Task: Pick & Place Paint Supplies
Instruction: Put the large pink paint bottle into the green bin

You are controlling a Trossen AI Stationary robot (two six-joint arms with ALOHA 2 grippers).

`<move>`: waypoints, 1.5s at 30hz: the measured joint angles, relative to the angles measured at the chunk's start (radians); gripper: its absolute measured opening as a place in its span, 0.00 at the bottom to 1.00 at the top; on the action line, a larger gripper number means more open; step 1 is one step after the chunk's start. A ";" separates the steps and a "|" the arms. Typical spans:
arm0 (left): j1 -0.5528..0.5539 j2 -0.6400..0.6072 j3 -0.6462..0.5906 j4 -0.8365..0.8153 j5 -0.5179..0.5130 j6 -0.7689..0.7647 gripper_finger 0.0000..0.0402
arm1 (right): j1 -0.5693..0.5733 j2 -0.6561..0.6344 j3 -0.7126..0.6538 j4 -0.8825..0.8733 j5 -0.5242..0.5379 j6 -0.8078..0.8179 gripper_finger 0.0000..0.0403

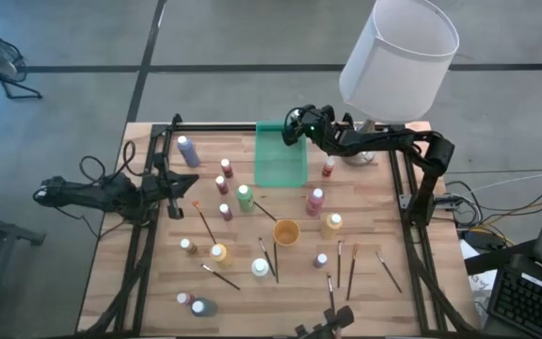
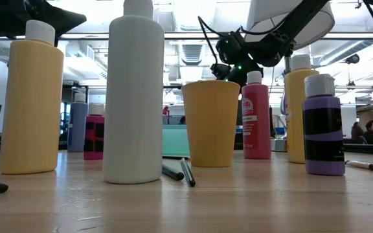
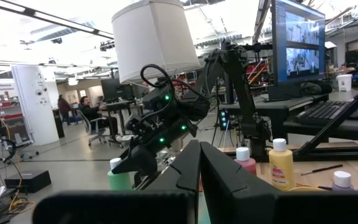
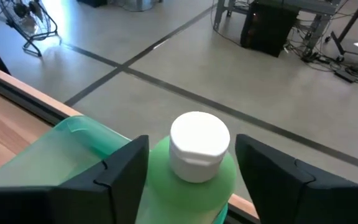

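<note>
Bottle first: a green paint bottle (image 4: 194, 168) with a pale cap stands between the right gripper's (image 4: 191, 180) two dark fingers, over the far end of the translucent green tray (image 4: 73, 155). You can see a gap on each side between cap and finger, so the jaws stand spread and do not pinch it. From above, your right gripper (image 1: 296, 125) sits at the tray's (image 1: 280, 160) far edge, near the table's (image 1: 252, 273) back rail, with the arm reaching in from the right under the white lampshade (image 1: 398, 56).

Your left gripper (image 1: 172, 193) waits at the table's left side, jaws pressed together, holding nothing.

The rest of the paint supplies are spread over the wooden top: another green bottle (image 1: 244, 197), a pink one (image 1: 315, 201), a red one (image 1: 328, 168), a yellow one (image 1: 332, 223), a purple one (image 1: 187, 151), and thin paintbrushes (image 1: 389, 271) lying flat toward the near edge. The orange-yellow cup (image 1: 286, 232) stands near the middle.
</note>
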 joint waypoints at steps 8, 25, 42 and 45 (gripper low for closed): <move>0.000 0.000 0.000 0.000 0.000 0.000 0.04 | 0.003 -0.010 0.000 0.052 0.005 -0.010 0.66; 0.000 0.000 0.000 0.000 0.000 0.000 0.04 | 0.106 -0.153 -0.065 0.110 0.076 -0.159 0.53; 0.000 0.000 0.000 0.000 0.000 0.000 0.04 | 0.474 -0.739 -0.502 0.062 0.077 -0.149 0.50; 0.000 0.000 0.000 -0.001 0.000 0.000 0.04 | 0.526 -0.855 -0.543 -0.027 0.076 -0.114 0.48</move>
